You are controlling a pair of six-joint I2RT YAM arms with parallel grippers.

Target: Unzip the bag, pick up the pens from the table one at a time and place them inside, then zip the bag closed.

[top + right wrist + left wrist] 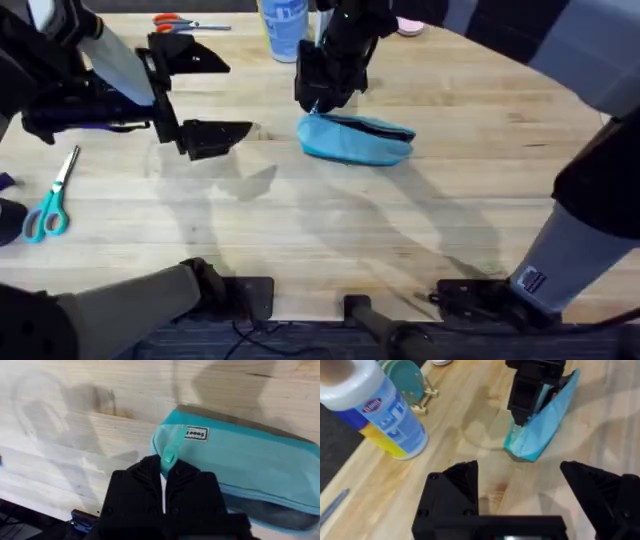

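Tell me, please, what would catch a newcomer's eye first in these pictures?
The turquoise bag lies mid-table, and the right gripper is shut on its pull tab at one end. The left gripper hangs open over the table's left part, with teal scissors near the left edge.

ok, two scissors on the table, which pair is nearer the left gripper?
The orange-handled scissors, lying at the table's far edge just beyond the open left gripper. The teal-handled scissors lie at the left edge, farther off.
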